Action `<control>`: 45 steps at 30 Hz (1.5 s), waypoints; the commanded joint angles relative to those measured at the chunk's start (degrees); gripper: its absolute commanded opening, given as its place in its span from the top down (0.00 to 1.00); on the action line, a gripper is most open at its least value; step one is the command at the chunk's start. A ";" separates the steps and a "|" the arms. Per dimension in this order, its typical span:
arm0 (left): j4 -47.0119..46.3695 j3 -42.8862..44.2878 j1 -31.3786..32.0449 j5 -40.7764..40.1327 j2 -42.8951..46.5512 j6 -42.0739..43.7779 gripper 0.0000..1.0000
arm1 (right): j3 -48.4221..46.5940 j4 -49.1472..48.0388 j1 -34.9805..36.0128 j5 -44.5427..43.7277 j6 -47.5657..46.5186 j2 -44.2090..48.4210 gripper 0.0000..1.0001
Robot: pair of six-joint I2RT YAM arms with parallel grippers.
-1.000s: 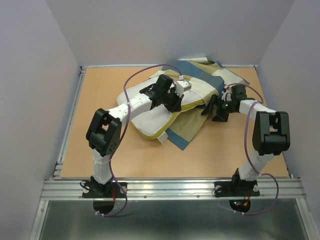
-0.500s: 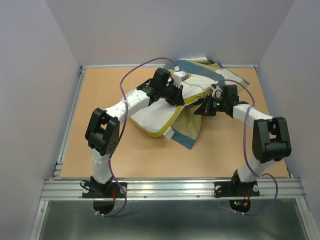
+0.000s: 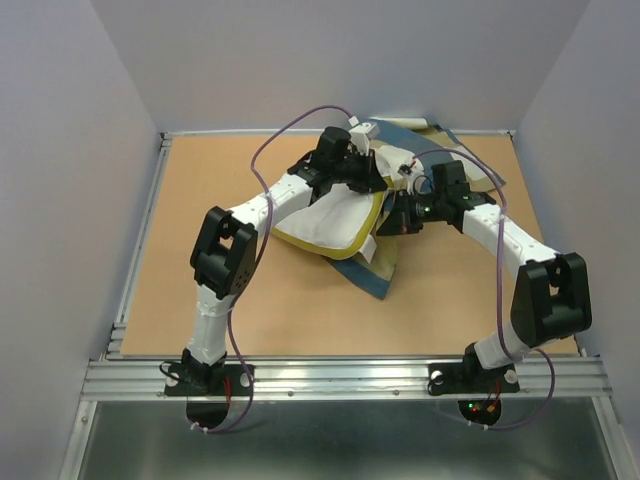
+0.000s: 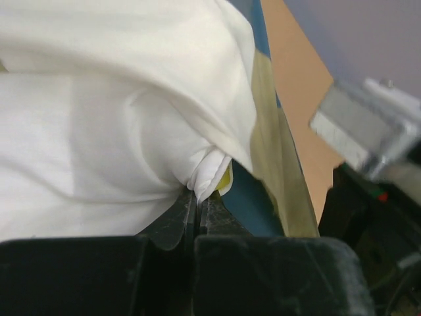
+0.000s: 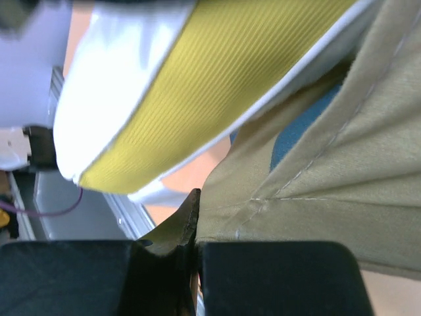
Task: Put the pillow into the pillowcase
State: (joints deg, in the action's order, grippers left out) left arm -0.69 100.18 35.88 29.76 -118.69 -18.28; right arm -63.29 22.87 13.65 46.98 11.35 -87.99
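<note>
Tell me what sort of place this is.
Probably a lab robot workcell, not a home: plain walls box in a wooden table, and the left arm and right arm bolt to an aluminium rail at its near edge.

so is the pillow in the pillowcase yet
Mostly out: in the top view the pillow shows bare, white top uncovered, over the pillowcase. Whether its far end is inside, cannot tell.

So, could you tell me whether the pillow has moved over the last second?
Yes: the pillow has shifted right and bunched up, farther from the table's left rail.
</note>
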 commanded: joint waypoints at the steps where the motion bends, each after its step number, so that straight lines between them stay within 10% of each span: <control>1: -15.04 4.50 -1.25 -8.29 -1.01 -6.85 1.00 | -2.72 15.00 2.43 12.34 -8.35 3.87 0.99; 13: -15.14 3.45 -1.16 -13.24 -2.60 -5.02 1.00 | -0.78 18.17 2.52 21.14 -8.72 8.01 0.99; 19: -13.47 -12.53 1.65 -5.95 4.51 3.95 1.00 | -4.38 8.87 2.44 20.87 1.19 3.96 0.99; 24: -4.88 -22.72 2.18 -5.24 9.61 14.20 1.00 | -8.41 12.17 0.07 22.27 0.17 5.09 0.56; 29: 0.59 -34.51 2.35 -0.94 18.22 28.54 0.75 | -14.74 12.99 -12.74 20.10 -0.37 5.64 0.47; 37: 13.77 -38.06 4.38 9.16 35.18 48.77 0.09 | -24.76 11.49 -12.51 -0.29 -6.43 -7.89 0.38; 45: 18.88 -24.26 -13.15 10.50 34.33 43.77 0.01 | -28.82 10.61 2.16 -11.45 -9.94 -20.89 0.29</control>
State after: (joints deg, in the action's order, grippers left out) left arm 16.10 71.50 33.87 39.86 -84.07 26.33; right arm -87.68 34.30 8.10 42.35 4.64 -106.65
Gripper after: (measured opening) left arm 0.985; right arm 0.703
